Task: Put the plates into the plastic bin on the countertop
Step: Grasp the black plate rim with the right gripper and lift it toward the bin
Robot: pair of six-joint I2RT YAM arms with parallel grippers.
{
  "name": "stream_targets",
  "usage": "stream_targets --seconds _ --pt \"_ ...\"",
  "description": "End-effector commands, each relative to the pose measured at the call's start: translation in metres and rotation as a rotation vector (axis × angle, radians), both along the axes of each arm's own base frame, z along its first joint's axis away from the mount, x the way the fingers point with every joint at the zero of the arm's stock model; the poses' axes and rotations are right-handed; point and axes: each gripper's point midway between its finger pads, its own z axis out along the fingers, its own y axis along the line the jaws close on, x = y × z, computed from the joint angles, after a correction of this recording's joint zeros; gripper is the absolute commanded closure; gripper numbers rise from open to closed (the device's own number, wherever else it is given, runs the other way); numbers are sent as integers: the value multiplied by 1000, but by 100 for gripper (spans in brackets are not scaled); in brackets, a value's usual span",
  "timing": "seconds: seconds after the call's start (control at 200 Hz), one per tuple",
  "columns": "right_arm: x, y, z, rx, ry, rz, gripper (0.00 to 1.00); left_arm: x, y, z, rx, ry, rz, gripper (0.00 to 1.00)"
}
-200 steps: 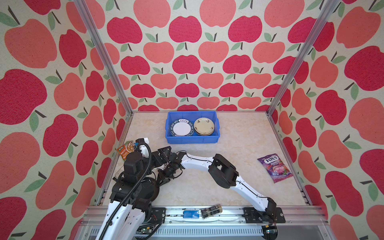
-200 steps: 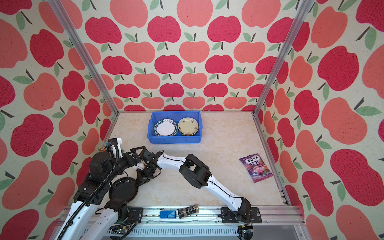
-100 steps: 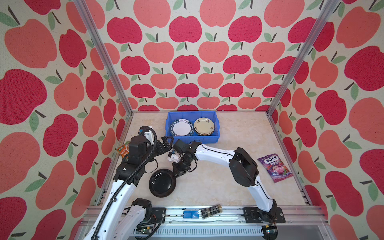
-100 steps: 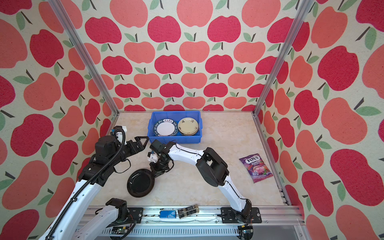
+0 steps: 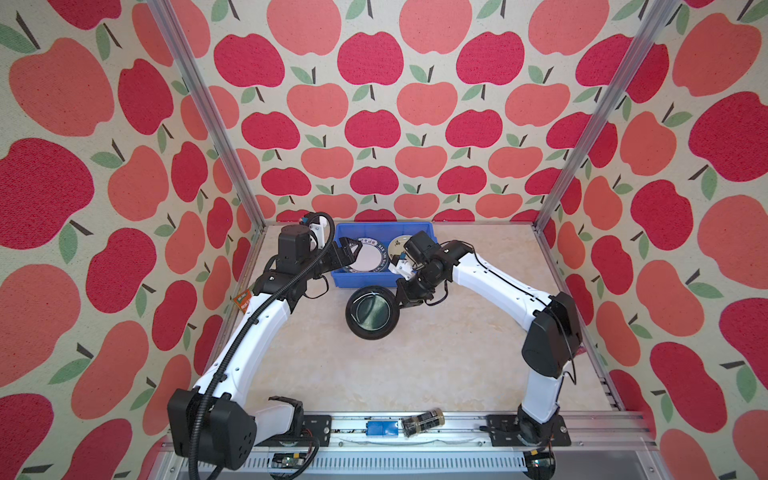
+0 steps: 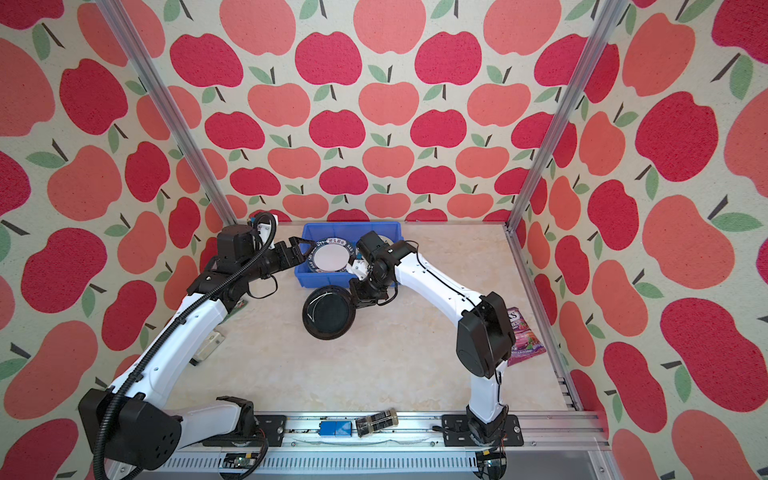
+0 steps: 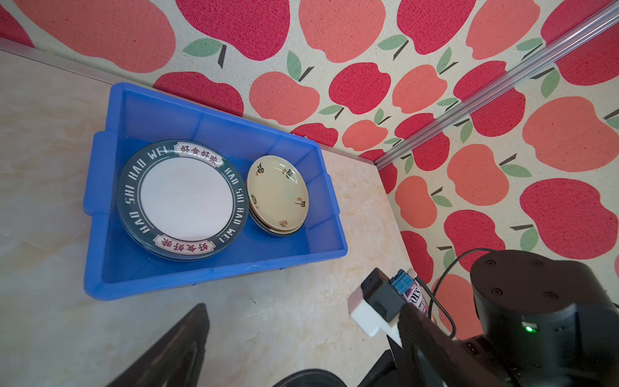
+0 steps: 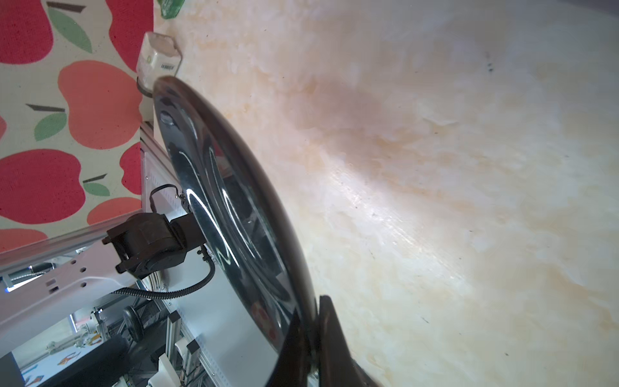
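I am working in a robotics lab booth: apple-print wall panels (image 5: 374, 124) are closing in a marble-patterned countertop (image 5: 436, 365), aluminium rails (image 5: 598, 112) are framing the corners, and both my arms (image 5: 498, 286) are standing bolted to a front rail (image 5: 461, 427)

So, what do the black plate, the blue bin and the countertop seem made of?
The black plate is glossy with sharp mirror-like reflections: perhaps glazed ceramic or melamine. The blue bin looks like moulded plastic, smooth, with ribbed walls. The countertop is marble-patterned and shiny; stone or laminate is unclear.
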Motion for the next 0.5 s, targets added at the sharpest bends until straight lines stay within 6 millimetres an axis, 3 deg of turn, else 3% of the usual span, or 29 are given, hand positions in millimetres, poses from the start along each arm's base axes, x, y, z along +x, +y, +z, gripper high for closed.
stream_targets --seconds 0.0,0.145,0.32,0.495 --pt "29 -24 14 32 -30 -78 100 16 -9 16 -10 -59 -59 17" --pt "78 -39 25 155 -45 -241 100 40 -18 -2 -43 -11 -80 46" --pt "125 -45 27 281 -25 -353 100 60 -31 -25 -96 30 -109 48" --pt "155 -45 27 389 21 -423 100 72 -47 -40 -106 48 -144 51"
